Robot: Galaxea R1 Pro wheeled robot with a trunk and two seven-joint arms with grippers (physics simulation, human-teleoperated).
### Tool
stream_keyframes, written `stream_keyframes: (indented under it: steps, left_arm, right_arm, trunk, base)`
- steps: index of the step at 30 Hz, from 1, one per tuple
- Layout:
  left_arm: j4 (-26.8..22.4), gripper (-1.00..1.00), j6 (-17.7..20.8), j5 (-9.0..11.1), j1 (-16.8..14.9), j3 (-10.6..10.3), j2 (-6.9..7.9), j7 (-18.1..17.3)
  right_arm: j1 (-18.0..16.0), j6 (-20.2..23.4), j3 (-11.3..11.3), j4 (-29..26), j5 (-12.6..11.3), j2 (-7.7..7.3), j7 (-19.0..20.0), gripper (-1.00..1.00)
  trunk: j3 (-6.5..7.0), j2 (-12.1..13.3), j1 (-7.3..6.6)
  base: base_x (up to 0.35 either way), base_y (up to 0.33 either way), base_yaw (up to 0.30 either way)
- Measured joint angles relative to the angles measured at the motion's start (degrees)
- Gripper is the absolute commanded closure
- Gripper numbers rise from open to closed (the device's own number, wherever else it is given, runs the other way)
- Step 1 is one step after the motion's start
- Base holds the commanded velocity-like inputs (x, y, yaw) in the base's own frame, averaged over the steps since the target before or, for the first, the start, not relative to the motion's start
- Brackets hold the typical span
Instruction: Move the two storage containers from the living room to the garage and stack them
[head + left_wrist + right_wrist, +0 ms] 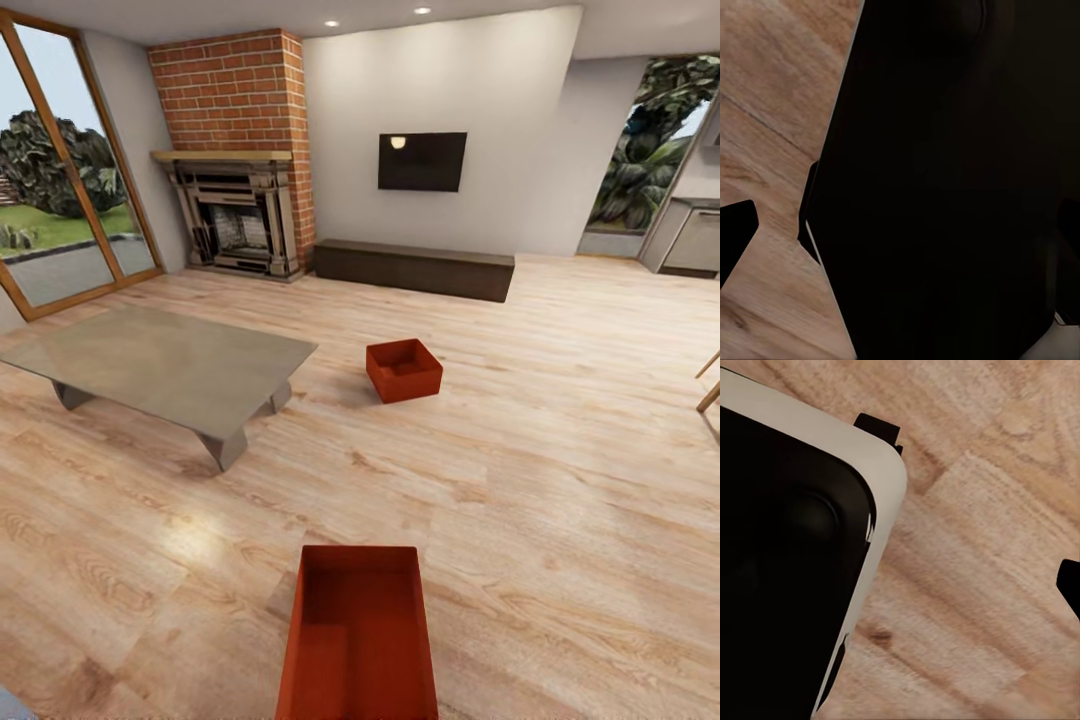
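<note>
Two red-orange storage containers sit on the light wood plank floor of the living room. The nearer storage container lies at the bottom middle of the head view, open top up, its long side running away from the camera and its near end cut off by the picture's edge. The farther storage container stands well apart from it, out in the middle of the room, turned slightly askew, just to the right of the low grey table and not touching it. Both containers look empty inside. No label, brand or writing can be read on either of them, nor anywhere else in the room.

Behind the table rises the red-brick fireplace with a wooden mantel, and to its right a black wall TV hangs above a long dark low bench. A tall wood-framed glass door at the left looks onto grass and bushes.

The left wrist view shows a large black body part of the robot over the plank floor; the right wrist view shows a black body panel with a white edge above the same flooring. Whether the left tool or the right tool is spread or pressed together, I cannot tell.
</note>
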Motion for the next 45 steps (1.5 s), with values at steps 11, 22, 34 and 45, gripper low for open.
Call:
stream_keyframes:
  steps: [11,22,34,45]
  left_arm:
    - [0.0,-1.00,0.0,0.0,0.0,0.0,0.00,0.0]
    - [0.0,-1.00,0.0,0.0,0.0,0.0,0.00,0.0]
    - [0.0,-1.00,0.0,0.0,0.0,0.0,0.00,0.0]
    - [0.0,-1.00,0.0,0.0,0.0,0.0,0.00,0.0]
  right_arm:
    - [0.0,0.0,0.0,0.0,0.0,-0.02,0.0,-1.00]
    - [0.0,0.0,0.0,0.0,0.0,-0.08,0.0,-1.00]
    - [0.0,0.0,0.0,0.0,0.0,0.02,0.0,-1.00]
    - [0.0,-0.1,0.0,0.0,0.0,0.01,0.0,-1.00]
  trunk:
    - [-1.01,0.0,0.00]
    - [-2.02,0.0,0.00]
    - [-3.12,0.0,0.00]
    - [-4.13,0.0,0.00]
  base:
    - [0.000,0.000,0.000]
    - [0.000,0.000,0.000]
    - [0.000,0.000,0.000]
    - [0.000,0.000,0.000]
